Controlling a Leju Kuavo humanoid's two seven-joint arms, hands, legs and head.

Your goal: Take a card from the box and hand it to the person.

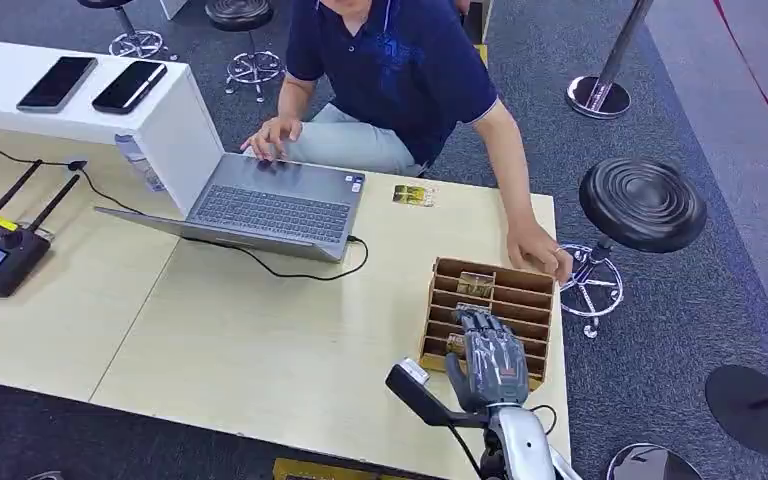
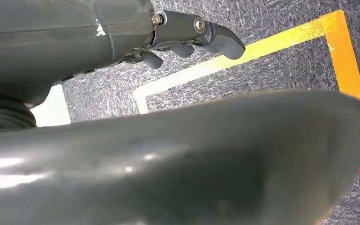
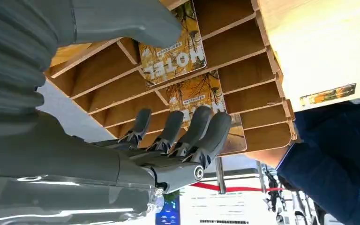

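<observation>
right hand: It is seen at the lower centre-right of the head view, poised over the near rows of the box. Its fingers are extended side by side with the thumb set apart, and nothing is pinched between them. In the right wrist view the fingertips lie at a card's face; whether they touch it cannot be told.

left hand: It is seen against grey carpet and a yellow floor line, away from the bench. The fingers look loosely curled, and nothing is seen in them.

progress: The reach into the box is judged under way. No card is lifted yet, so the grasp, the withdrawal and the handover are all left.

box: The slotted wooden box stands at the right end of the bench, close to its right edge. Thin dividers leave narrow slots, so little room is judged left for fingers.

cards: One card lies just ahead of the fingertips, and a second card sits in a neighbouring slot. A loose card lies on the bench farther off, at upper centre.

person's hand: It rests at the box's far right corner. The space above the box towards the person is judged open for a handover.
</observation>
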